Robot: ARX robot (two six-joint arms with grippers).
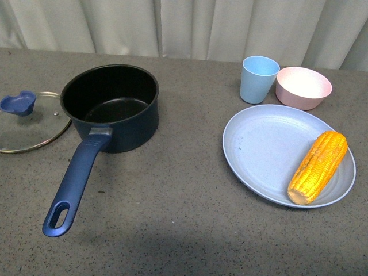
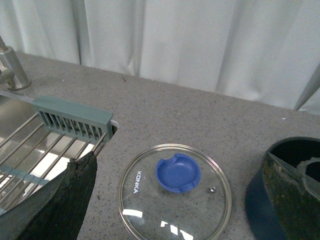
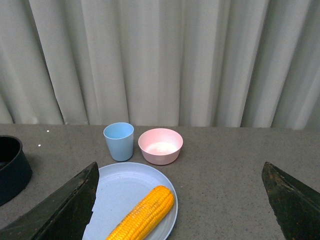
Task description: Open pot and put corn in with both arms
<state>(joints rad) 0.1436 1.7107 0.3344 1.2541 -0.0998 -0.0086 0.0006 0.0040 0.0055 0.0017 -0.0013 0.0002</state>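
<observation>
The navy pot (image 1: 112,106) stands open on the grey counter, its black inside empty and its long handle (image 1: 72,187) pointing toward me. Its glass lid (image 1: 26,122) with a blue knob lies flat on the counter left of the pot. The corn (image 1: 318,167) lies on the right part of a pale blue plate (image 1: 259,144). Neither arm shows in the front view. My left gripper (image 2: 182,200) is open short of the lid (image 2: 175,192), with the pot (image 2: 280,195) beside it. My right gripper (image 3: 182,205) is open above the counter, just off the plate (image 3: 125,192) holding the corn (image 3: 145,212).
A pale blue cup (image 1: 259,79) and a pink bowl (image 1: 303,87) stand behind the plate. A sink with a wire rack (image 2: 40,145) and a tap (image 2: 12,70) lies left of the lid. White curtains close off the back.
</observation>
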